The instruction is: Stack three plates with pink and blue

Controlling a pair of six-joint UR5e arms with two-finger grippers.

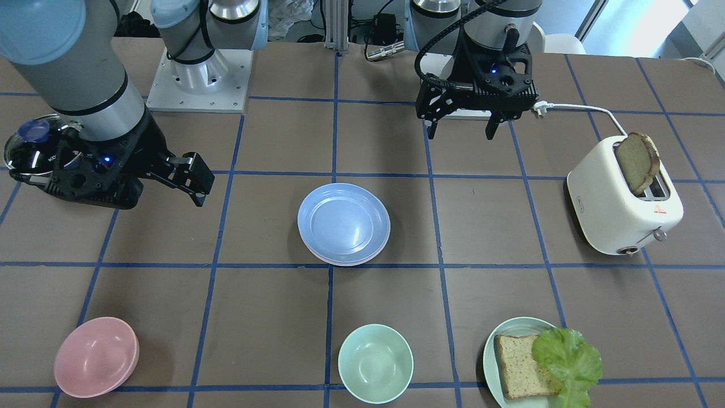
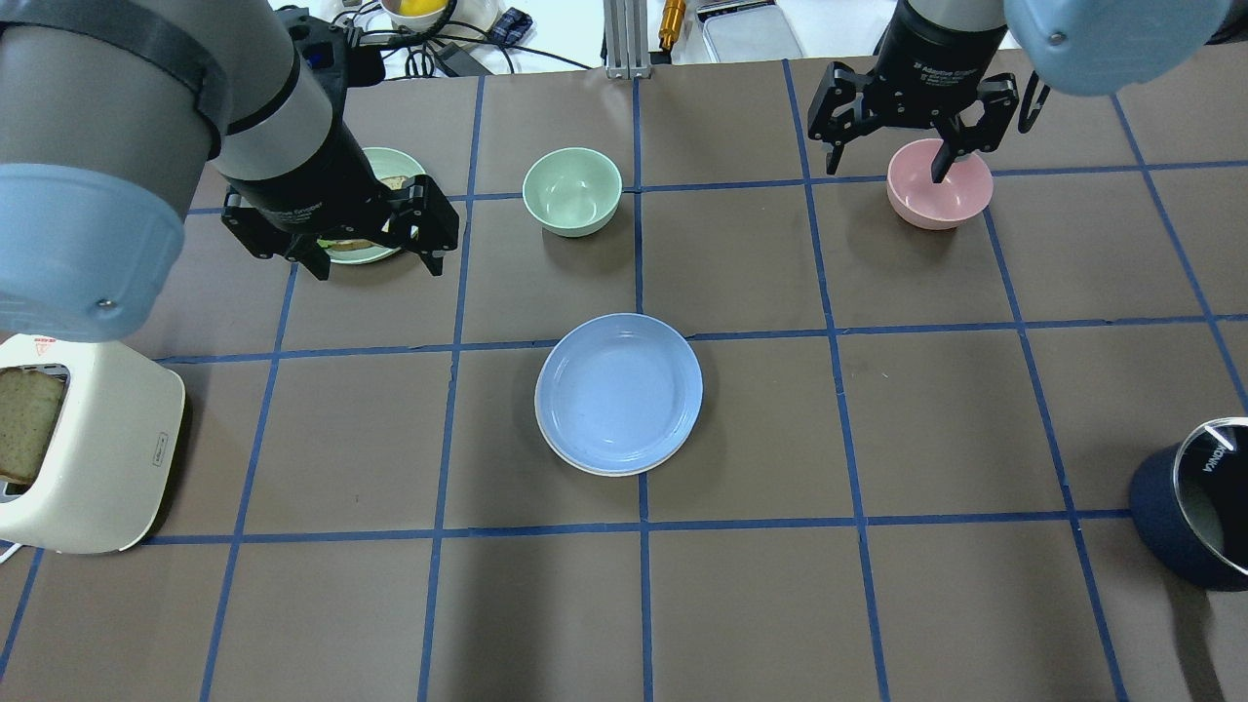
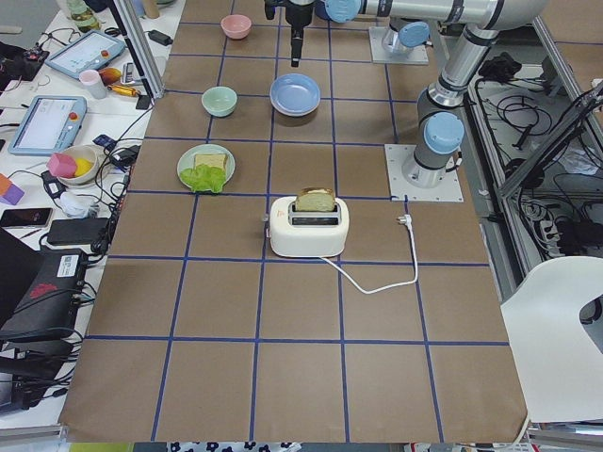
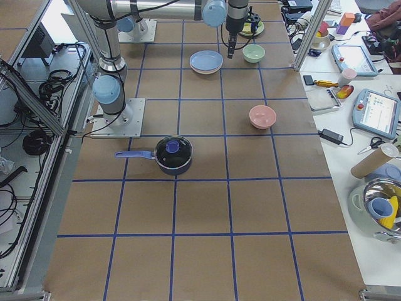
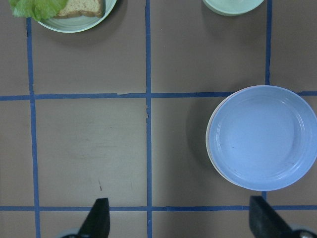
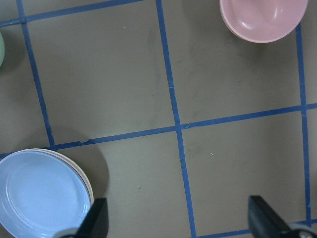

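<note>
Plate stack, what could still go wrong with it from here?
1. The blue plate sits slightly off-centre on the plates beneath, whose rims peek out on one side. A knock might slide it off.
2. The left pincer and right pincer hang open not far away, so a low sweep past the centre could clip the plates.
</note>
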